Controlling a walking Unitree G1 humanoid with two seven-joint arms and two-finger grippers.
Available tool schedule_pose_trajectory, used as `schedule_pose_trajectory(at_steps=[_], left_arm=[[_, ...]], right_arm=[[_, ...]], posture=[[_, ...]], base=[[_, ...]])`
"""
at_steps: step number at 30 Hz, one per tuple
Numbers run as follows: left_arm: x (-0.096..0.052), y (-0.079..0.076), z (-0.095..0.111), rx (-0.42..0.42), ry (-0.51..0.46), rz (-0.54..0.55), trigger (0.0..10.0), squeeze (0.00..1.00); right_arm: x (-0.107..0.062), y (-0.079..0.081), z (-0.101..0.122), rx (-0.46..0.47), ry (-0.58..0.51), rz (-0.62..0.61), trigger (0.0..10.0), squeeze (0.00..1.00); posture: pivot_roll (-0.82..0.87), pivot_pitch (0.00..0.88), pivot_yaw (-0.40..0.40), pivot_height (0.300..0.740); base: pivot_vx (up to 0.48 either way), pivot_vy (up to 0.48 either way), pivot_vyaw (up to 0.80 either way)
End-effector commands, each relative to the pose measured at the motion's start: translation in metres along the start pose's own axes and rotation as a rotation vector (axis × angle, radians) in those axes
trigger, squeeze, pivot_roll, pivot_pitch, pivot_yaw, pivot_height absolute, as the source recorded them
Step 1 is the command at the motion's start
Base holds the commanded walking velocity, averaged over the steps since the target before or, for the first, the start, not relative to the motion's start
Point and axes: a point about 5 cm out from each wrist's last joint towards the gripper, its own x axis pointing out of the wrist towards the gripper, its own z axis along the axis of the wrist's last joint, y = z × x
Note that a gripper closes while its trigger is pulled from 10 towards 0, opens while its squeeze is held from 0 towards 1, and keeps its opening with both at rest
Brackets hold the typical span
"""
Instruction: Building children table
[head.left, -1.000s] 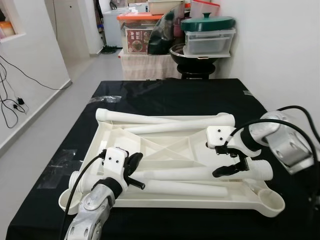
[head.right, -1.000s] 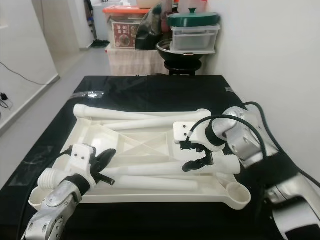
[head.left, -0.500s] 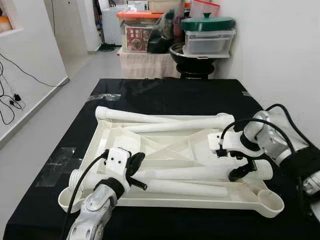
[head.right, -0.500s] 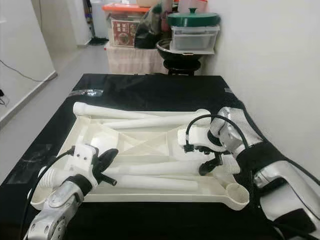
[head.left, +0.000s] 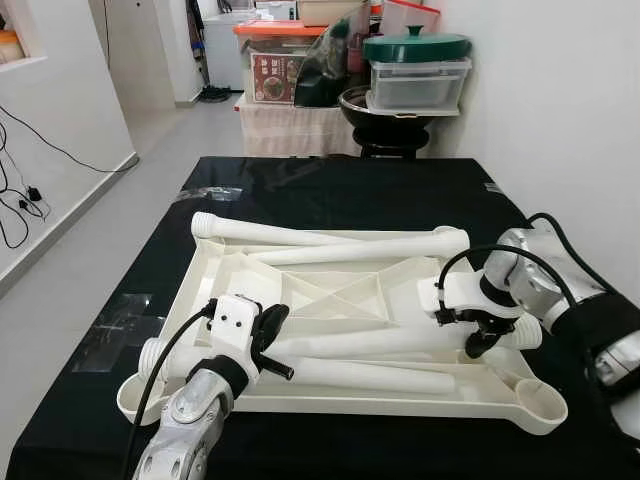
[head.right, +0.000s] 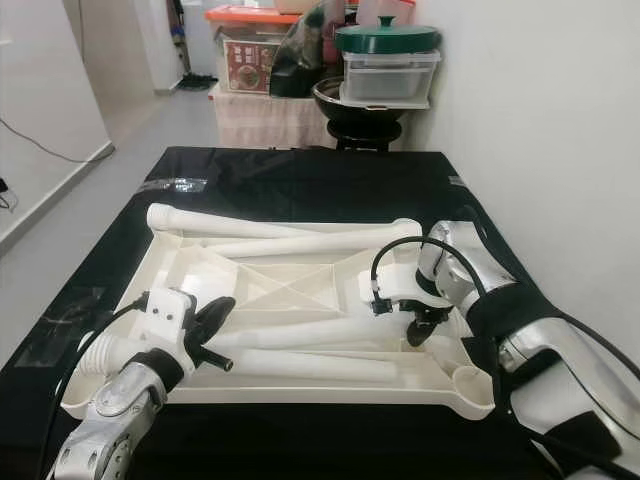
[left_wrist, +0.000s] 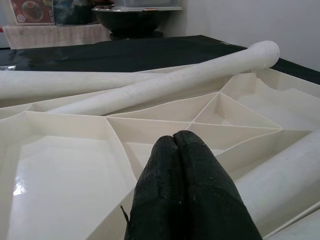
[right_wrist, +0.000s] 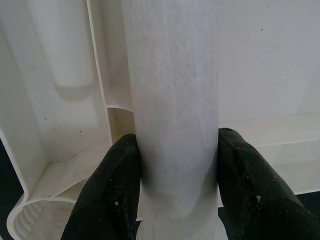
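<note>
The right gripper (right_wrist: 172, 200) is clamping a white leg (right_wrist: 170, 100) lying in the upturned tabletop (head.left: 230, 275) near its right edge, likely about to lift it toward a corner socket (head.left: 545, 400), while the left gripper (left_wrist: 187, 195), fingers pressed together and empty, is hovering over the tabletop's near left corner.

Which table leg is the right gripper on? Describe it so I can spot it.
On the upturned white tabletop lie four white legs. It is the near one ending at the robot's right, with the right gripper closed around that end; the neighbour nearer the robot lies untouched.
</note>
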Motion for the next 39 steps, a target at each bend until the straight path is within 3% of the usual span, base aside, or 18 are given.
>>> schedule_pose_trajectory(at_steps=[1, 10, 15, 17, 18, 19, 20, 21, 22, 23, 25, 28, 30, 34, 37, 38, 39], left_arm=[[-0.001, -0.001, 0.000, 0.003, -0.002, 0.002, 10.0, 0.00], [0.000, 0.001, 0.001, 0.000, -0.007, 0.010, 10.0, 0.00], [0.001, 0.002, 0.004, 0.000, -0.015, 0.014, 10.0, 0.00], [0.002, 0.003, 0.007, 0.000, -0.025, 0.014, 10.0, 0.00], [0.002, 0.003, 0.007, 0.000, -0.025, 0.014, 10.0, 0.00], [0.003, 0.004, 0.008, 0.000, -0.028, 0.013, 10.0, 0.00], [0.003, 0.004, 0.008, 0.000, -0.028, 0.013, 10.0, 0.00], [0.003, 0.003, 0.008, 0.001, -0.028, 0.010, 10.0, 0.00], [0.003, 0.003, 0.008, 0.001, -0.028, 0.010, 10.0, 0.00], [0.004, 0.003, 0.008, 0.002, -0.027, 0.007, 10.0, 0.00], [0.004, 0.002, 0.007, 0.002, -0.026, 0.002, 10.0, 0.00], [0.004, 0.001, 0.007, 0.002, -0.027, 0.001, 10.0, 0.00], [0.005, 0.003, 0.011, -0.006, -0.042, 0.006, 10.0, 0.00], [0.006, 0.004, 0.013, -0.011, -0.051, 0.010, 10.0, 0.00], [0.010, 0.014, 0.046, -0.061, -0.200, 0.015, 10.0, 0.00], [0.010, 0.014, 0.046, -0.061, -0.200, 0.015, 10.0, 0.00], [0.010, 0.017, 0.060, -0.083, -0.269, -0.002, 10.0, 0.26]], right_arm=[[-0.002, -0.002, 0.002, -0.010, 0.012, -0.011, 0.0, 0.00], [-0.007, -0.008, 0.003, -0.006, -0.019, -0.066, 0.0, 0.00], [-0.023, -0.021, 0.004, 0.045, -0.091, -0.167, 0.0, 0.00], [-0.044, -0.030, -0.002, 0.100, -0.153, -0.254, 0.0, 0.00], [-0.044, -0.030, -0.002, 0.100, -0.153, -0.254, 0.0, 0.00], [-0.055, -0.032, -0.006, 0.114, -0.186, -0.276, 2.7, 0.00], [-0.055, -0.032, -0.006, 0.114, -0.186, -0.276, 2.7, 0.00], [-0.064, -0.032, -0.009, 0.115, -0.222, -0.289, 7.1, 0.00], [-0.064, -0.032, -0.009, 0.115, -0.222, -0.289, 7.1, 0.00], [-0.071, -0.032, -0.012, 0.112, -0.247, -0.295, 10.0, 0.00], [-0.077, -0.032, -0.016, 0.116, -0.279, -0.308, 10.0, 0.00], [-0.078, -0.032, -0.017, 0.122, -0.288, -0.315, 10.0, 0.00], [-0.077, -0.035, -0.011, 0.168, -0.377, -0.326, 10.0, 0.00], [-0.076, -0.036, -0.008, 0.191, -0.416, -0.328, 10.0, 0.00], [-0.063, -0.045, 0.017, 0.411, -0.673, -0.382, 10.0, 0.00], [-0.063, -0.045, 0.017, 0.411, -0.673, -0.382, 10.0, 0.00], [-0.058, -0.045, 0.028, 0.449, -0.766, -0.373, 10.0, 0.00]], posture=[[-0.04, 0.000, -0.046, 0.740], [-0.05, 0.000, -0.046, 0.740], [-0.04, 0.000, -0.042, 0.740], [-0.04, 0.000, -0.038, 0.740], [-0.04, 0.000, -0.038, 0.740], [-0.04, 0.000, -0.036, 0.740], [-0.04, 0.000, -0.036, 0.740], [-0.05, 0.000, -0.035, 0.740], [-0.05, 0.000, -0.035, 0.740], [-0.05, 0.000, -0.031, 0.740], [-0.05, 0.000, -0.031, 0.740], [-0.05, 0.000, -0.030, 0.740], [-0.05, 0.000, -0.030, 0.740], [-0.05, 0.000, -0.030, 0.740], [-0.04, 0.000, -0.024, 0.740], [-0.04, 0.000, -0.024, 0.740], [-0.04, 0.000, -0.022, 0.740]], base=[[0.000, 0.000, 0.00], [0.000, 0.000, 0.00], [0.000, 0.000, 0.00], [0.000, 0.000, 0.00], [0.000, 0.000, 0.00], [0.000, 0.000, 0.00], [0.000, 0.000, 0.00], [0.000, 0.000, 0.00], [0.000, 0.000, 0.00], [0.000, 0.000, 0.00], [0.000, 0.000, 0.00], [0.000, 0.000, 0.00], [0.000, 0.000, 0.00], [0.000, 0.000, 0.00], [0.000, 0.000, 0.00], [0.000, 0.000, 0.00], [0.000, 0.000, 0.00]])
